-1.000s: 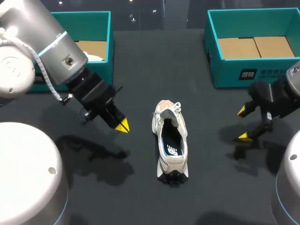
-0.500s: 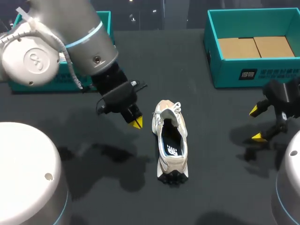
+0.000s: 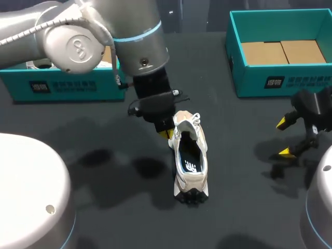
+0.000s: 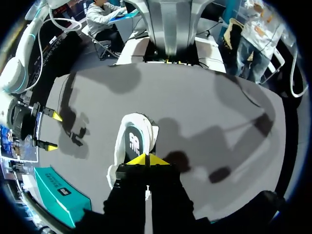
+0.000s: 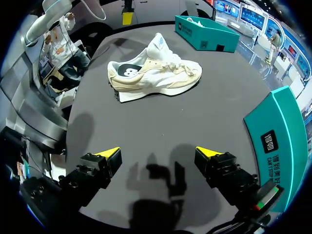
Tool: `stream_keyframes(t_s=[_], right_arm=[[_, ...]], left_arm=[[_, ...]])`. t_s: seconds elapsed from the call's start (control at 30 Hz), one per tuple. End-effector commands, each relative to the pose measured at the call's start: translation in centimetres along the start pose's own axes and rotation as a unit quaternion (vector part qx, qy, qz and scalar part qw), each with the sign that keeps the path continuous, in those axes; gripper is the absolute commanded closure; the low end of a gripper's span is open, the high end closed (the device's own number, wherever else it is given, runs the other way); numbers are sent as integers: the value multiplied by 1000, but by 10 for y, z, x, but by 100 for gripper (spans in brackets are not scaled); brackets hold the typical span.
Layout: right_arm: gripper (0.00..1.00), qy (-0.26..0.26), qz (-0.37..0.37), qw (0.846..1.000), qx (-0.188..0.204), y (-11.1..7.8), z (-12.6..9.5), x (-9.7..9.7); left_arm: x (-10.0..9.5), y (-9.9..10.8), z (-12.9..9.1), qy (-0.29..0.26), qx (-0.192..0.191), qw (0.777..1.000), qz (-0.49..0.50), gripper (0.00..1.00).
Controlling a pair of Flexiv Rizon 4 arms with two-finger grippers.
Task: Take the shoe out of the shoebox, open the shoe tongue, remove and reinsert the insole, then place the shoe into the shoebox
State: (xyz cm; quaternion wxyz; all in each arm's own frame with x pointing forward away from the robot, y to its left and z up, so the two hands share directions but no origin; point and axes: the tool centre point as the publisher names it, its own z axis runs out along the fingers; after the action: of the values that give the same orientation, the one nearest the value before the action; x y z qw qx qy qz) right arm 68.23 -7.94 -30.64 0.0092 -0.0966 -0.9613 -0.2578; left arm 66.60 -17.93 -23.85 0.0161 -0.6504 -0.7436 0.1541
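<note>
Far left: teal shoebox (image 3: pixel 67 85), partly hidden behind the left arm (image 3: pixel 104 36), which comes in from the left and crosses to mid-table.

Left gripper (image 3: pixel 167 134): 2 yellow tips pressed together, at the shoe's left rim beside the laces. Contact with the shoe unclear.

Centre: 1 beige-and-white shoe (image 3: pixel 191 179) upright on its sole on the dark table (image 3: pixel 104 171), outside both boxes, toe far, heel near. Dark insole (image 3: pixel 189 163) shows in the opening.

Far right: second teal shoebox (image 3: pixel 270 83), brown cardboard floor showing.

Right gripper (image 3: pixel 283 138): fingers wide apart, low over the table's right side, well apart from the shoe.
</note>
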Motion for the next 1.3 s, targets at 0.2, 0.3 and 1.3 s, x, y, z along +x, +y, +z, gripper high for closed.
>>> stream_keyframes(t_s=[0.2,0.3,1.3], right_arm=[[0,-2,0,1000,1,0,-1,2],[0,-2,0,1000,1,0,-1,2],[0,-2,0,1000,1,0,-1,2]], left_arm=[[-26,4,41,105,3,994,34,100],[-26,4,41,105,3,994,34,100],[-5,10,131,189,28,980,58,100]])
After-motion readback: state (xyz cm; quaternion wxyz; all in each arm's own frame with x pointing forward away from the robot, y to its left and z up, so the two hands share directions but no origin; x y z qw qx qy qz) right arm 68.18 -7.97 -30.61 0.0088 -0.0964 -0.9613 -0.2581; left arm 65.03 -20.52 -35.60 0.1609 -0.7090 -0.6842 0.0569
